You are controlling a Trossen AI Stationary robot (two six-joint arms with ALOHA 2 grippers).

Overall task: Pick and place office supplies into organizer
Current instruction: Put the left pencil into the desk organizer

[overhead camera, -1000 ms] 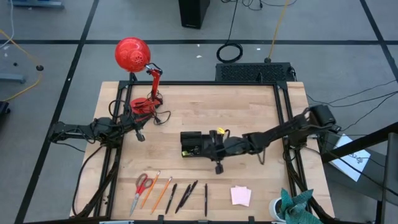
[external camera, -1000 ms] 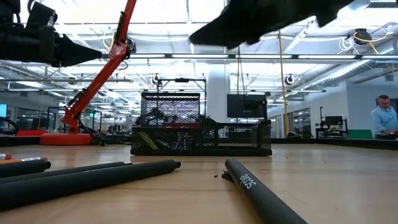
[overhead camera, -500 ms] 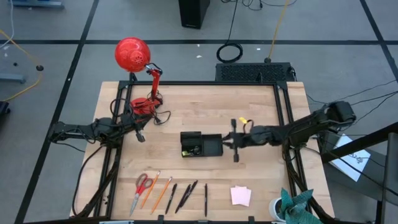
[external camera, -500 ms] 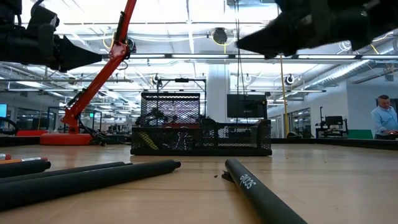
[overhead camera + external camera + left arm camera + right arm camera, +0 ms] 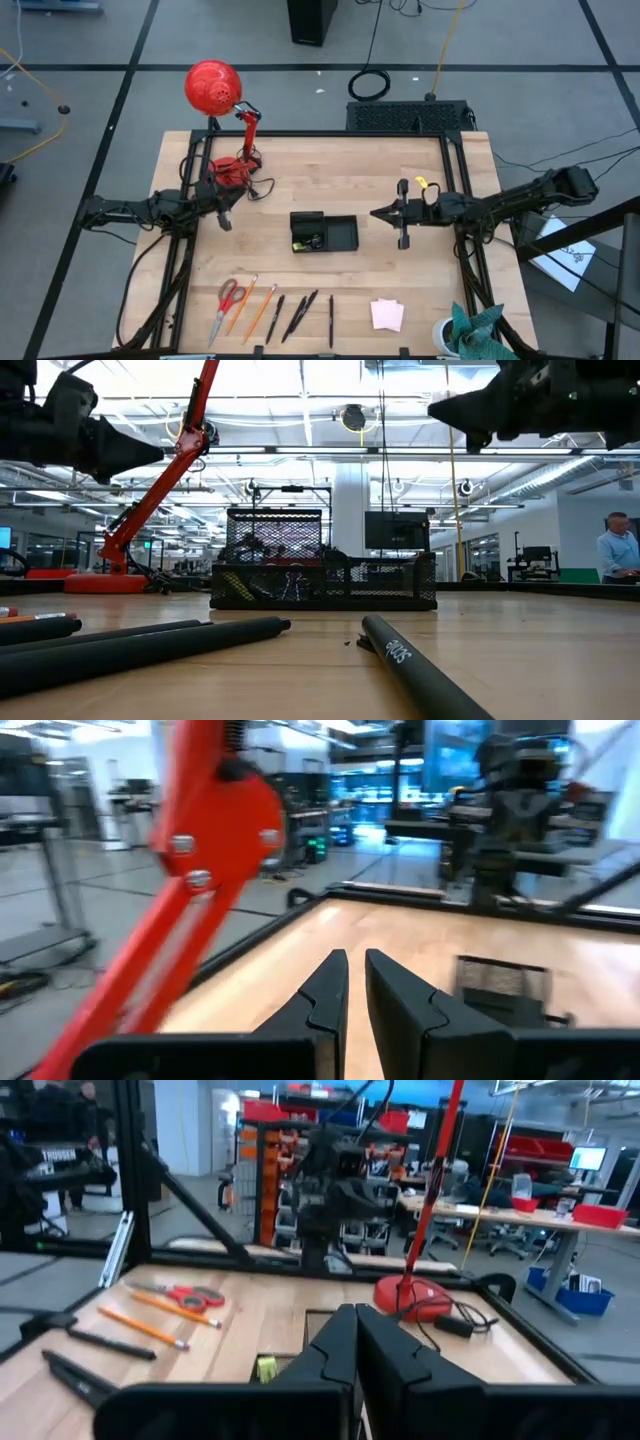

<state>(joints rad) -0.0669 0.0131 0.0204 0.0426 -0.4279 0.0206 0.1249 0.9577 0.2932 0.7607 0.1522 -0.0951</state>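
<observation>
The black organizer (image 5: 323, 232) stands at mid-table with a small yellow-green piece (image 5: 299, 241) inside it. Along the near edge lie red-handled scissors (image 5: 228, 299), orange pencils (image 5: 252, 309), dark pens (image 5: 300, 316) and a pink sticky-note pad (image 5: 387, 314). My right gripper (image 5: 375, 214) hovers level just to the right of the organizer, shut and with nothing in it; its fingertips meet in the right wrist view (image 5: 355, 1315). My left gripper (image 5: 236, 194) waits near the lamp's base, its fingers (image 5: 335, 970) a narrow gap apart, holding nothing.
A red desk lamp stands at the table's far left, its base (image 5: 232, 168) and cord beside my left gripper and its head (image 5: 212, 88) beyond the far edge. A teal cloth in a cup (image 5: 470, 330) sits at the near right corner. Bare wood lies between the organizer and the supplies.
My right gripper has drawn back from above the organizer toward the table's right edge, staying level and well above the table. The organizer and the supplies have kept their places.
</observation>
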